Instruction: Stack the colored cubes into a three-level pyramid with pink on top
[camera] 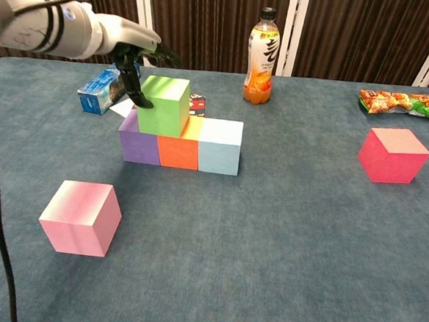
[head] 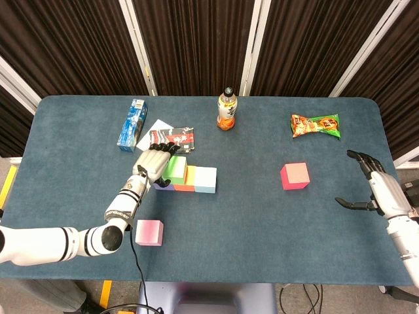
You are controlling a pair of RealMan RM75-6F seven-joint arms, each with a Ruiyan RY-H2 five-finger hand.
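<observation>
A green cube [camera: 164,106] sits on top of a purple cube [camera: 137,145] and an orange cube [camera: 178,152], with a light blue cube [camera: 220,147] ending the row. My left hand [camera: 137,58] hovers just above and left of the green cube [head: 175,169], fingers spread, thumb beside its left edge, holding nothing. A pale pink cube [camera: 80,217] lies alone near the front left. A deep pink cube [camera: 392,154] stands at the right. My right hand [head: 373,188] is open at the table's right edge, seen only in the head view.
An orange drink bottle [camera: 261,56] stands behind the row. A blue box [camera: 98,92] and a small card [head: 173,137] lie behind my left hand [head: 152,163]. A snack bag [camera: 402,104] lies at the back right.
</observation>
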